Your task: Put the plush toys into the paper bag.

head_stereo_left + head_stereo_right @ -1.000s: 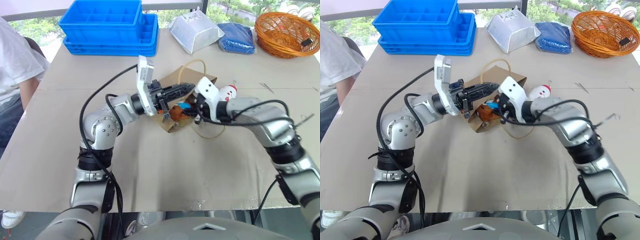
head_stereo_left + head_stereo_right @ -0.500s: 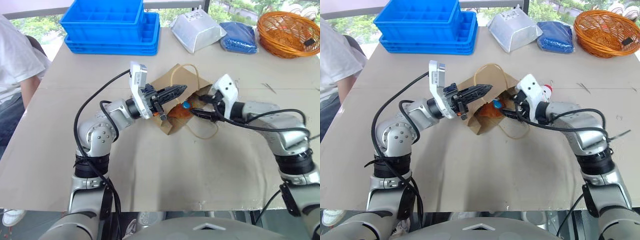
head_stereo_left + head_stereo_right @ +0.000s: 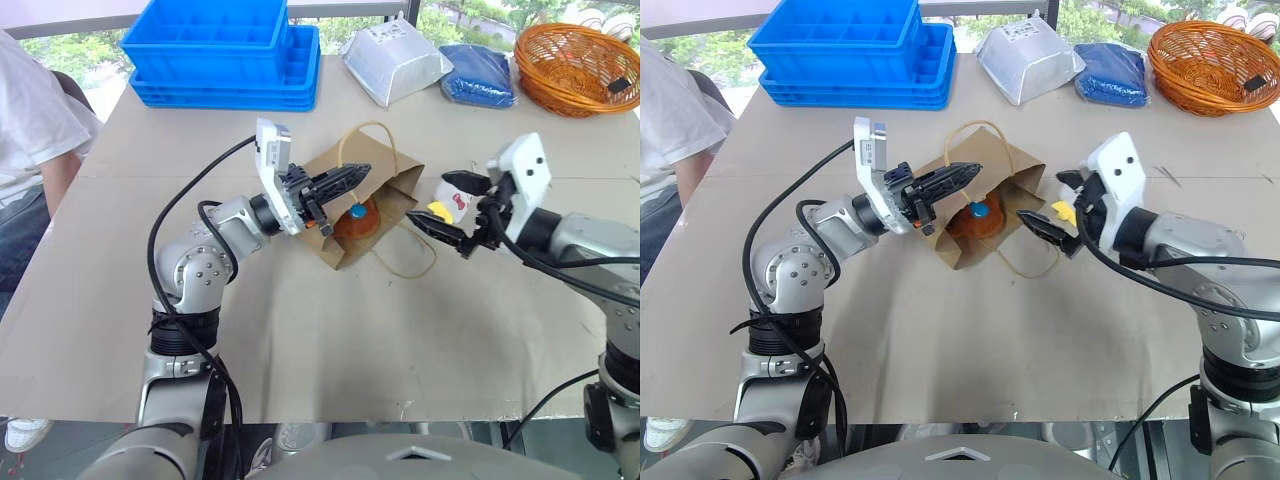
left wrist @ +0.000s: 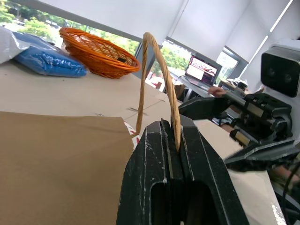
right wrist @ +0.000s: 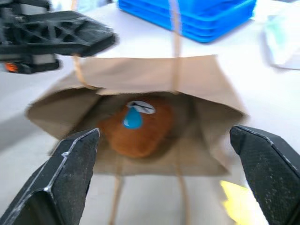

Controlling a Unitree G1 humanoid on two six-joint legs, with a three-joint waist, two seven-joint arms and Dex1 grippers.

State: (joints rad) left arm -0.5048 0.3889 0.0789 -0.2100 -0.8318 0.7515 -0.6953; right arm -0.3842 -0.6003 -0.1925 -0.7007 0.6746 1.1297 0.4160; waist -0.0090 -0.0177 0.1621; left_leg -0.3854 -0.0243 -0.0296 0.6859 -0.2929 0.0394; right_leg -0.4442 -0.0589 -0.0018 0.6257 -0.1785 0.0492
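Paper bag (image 3: 365,195): brown kraft, lying on its side on the tabletop (image 3: 330,330), mouth facing the right arm. Thin and creasable; judged light, and likely to collapse unless its mouth is held up.
Cord handle (image 4: 157,70): thin tan loop, limp. Best hold point on the bag.
Left pincer (image 3: 345,180): shut on the cord handle, lifting the upper lip of the bag.
Brown plush toy (image 5: 136,124): rounded, blue tear on its face, resting just inside the bag's mouth. Soft, compressible, judged very light.
White plush toy (image 3: 450,203): cone-shaped, yellow and red marks, on the tabletop just beside the bag's mouth, partly hidden behind the right pincer. Soft, not fragile; judged to squash under a grip, so take it across the thick middle, not the tips.
Right pincer (image 3: 448,207): jaws spread wide, holding nothing, outside the bag's mouth and close to the white toy.
Task status: judged half done.
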